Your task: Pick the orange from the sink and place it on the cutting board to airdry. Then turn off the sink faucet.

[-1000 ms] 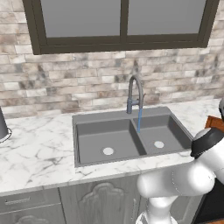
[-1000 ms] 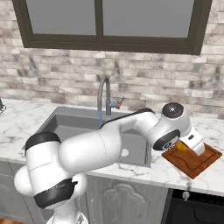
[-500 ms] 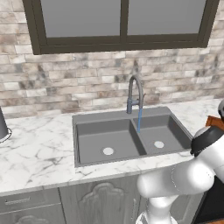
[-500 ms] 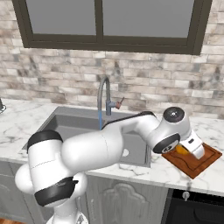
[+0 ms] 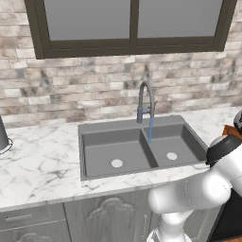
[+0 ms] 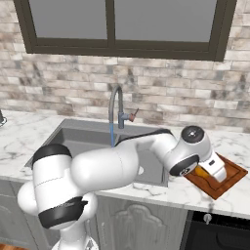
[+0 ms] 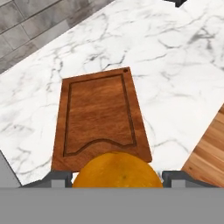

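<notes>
Sink [image 5: 118, 146] empty with faucet [image 5: 145, 101] running, cutting board [image 7: 101, 118] directly below, gripper [image 7: 117, 178] closed across widest part of orange [image 7: 117, 170] above board's near end; likely light, rigid, wet and slick, prone to rolling, so set down mid-board, release low.

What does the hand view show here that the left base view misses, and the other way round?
Hand view: the orange held in the gripper above the whole cutting board. Left base view: both basins of the sink, and the faucet with water running from its spout. Shared: the marble counter; the board's corner peeks in at the left base view's right edge.
</notes>
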Controlling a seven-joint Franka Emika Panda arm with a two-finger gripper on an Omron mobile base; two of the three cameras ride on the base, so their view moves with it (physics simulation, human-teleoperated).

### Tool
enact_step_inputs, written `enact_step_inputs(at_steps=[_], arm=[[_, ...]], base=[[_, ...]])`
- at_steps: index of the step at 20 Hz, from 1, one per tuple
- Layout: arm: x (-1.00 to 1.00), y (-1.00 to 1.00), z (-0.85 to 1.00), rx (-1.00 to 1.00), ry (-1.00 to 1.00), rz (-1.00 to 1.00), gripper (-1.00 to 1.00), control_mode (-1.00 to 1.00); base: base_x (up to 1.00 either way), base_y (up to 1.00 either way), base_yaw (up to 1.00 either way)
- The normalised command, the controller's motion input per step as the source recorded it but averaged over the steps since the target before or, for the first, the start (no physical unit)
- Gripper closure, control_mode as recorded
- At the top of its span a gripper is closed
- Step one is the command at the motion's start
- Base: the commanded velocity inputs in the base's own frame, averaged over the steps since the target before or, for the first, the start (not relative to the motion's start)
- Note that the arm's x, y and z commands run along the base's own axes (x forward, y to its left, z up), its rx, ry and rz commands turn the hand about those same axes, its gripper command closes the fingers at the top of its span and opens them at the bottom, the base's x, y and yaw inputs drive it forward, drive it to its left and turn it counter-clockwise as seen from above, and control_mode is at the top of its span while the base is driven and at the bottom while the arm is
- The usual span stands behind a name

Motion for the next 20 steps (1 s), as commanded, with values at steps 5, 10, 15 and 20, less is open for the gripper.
enact_step_inputs(at_steps=[5,10,15,20], arm=[[0.00,0.00,-0.16,0.00,0.00,0.00,1.00,-1.00],[0.03,0.00,-0.19,0.00,0.00,0.00,1.00,-1.00],[0.06,0.00,-0.16,0.00,0.00,0.00,1.00,-1.00],[0.04,-0.02,-0.16,0.00,0.00,0.00,1.00,-1.00]], base=[[0.00,0.00,0.00],[0.00,0.00,0.00],[0.00,0.00,0.00],[0.00,0.00,0.00]])
